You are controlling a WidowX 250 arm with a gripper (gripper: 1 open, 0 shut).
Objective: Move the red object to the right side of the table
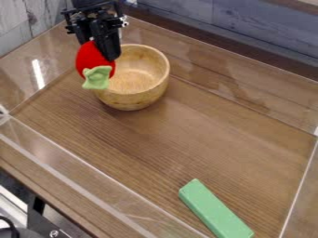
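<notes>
The gripper point(99, 56) is clamped on the red toy point(91, 59), holding it by its upper part at the far left of the table point(187, 139); the toy hangs with its pale green leaf point(96, 81) pointing down, just beside the left rim of the wooden bowl point(134, 77) and partly in front of it. The job appears to be at the carrying stage; the toy is in hand but nowhere near the right side.

To do this step well, the arm should have the leaf well above the bowl's rim before it travels; the straight path to the right runs over or close past the bowl, so a low sweep could catch the rim and drag the bowl or twist the toy out of the grip. A steady, unhurried move across suits a rounded toy held only at one end; the open wood on the right, short of the clear wall point(308, 186), looks a fair place to set it down, and the green block point(214, 212) at the near right is best kept apart from it.

Some things are hard to make out; the fingertips are dark and merge with the toy, so how deep the grip sits is unclear; whether the leaf touches the bowl or merely overlaps it in this view cannot be told; the arm above the gripper is cut off at the top edge.
</notes>
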